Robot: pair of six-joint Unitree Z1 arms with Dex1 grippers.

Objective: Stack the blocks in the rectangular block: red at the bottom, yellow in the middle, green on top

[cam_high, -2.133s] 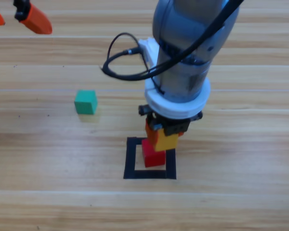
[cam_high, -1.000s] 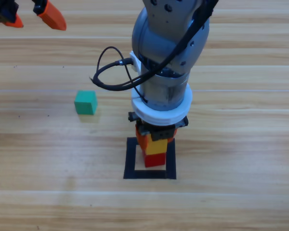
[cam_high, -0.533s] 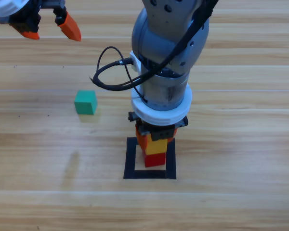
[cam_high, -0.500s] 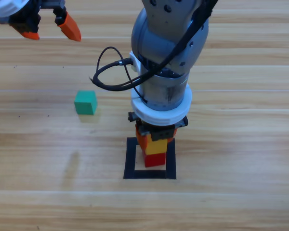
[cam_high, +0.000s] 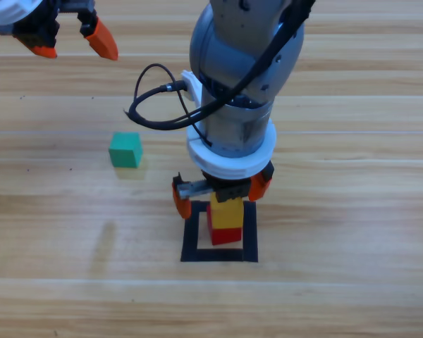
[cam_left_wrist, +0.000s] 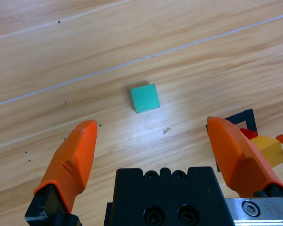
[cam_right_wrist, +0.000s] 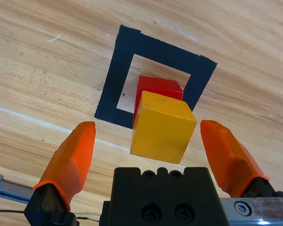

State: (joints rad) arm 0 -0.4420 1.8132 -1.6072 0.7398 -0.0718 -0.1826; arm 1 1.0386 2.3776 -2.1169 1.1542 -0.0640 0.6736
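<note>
Black tape square (cam_high: 191, 232) as landmark, on a pale wooden table (cam_high: 352, 232). Red cube (cam_high: 224, 235) sits inside the square; yellow cube (cam_high: 226, 213) rests on top of it, slightly askew. Green cube (cam_high: 125, 149) lies well apart, up and to the left of the square, nothing around it. Right gripper (cam_high: 221, 191) hangs directly above the stack, jaws spread wide on either side of the yellow cube, touching nothing. Left gripper (cam_high: 69, 39) waits far up-left of the square, beyond the green cube, jaws spread, empty

The right arm (cam_high: 243, 84) hides a bit of the black tape square's (cam_high: 190, 236) far edge, seemingly.
</note>
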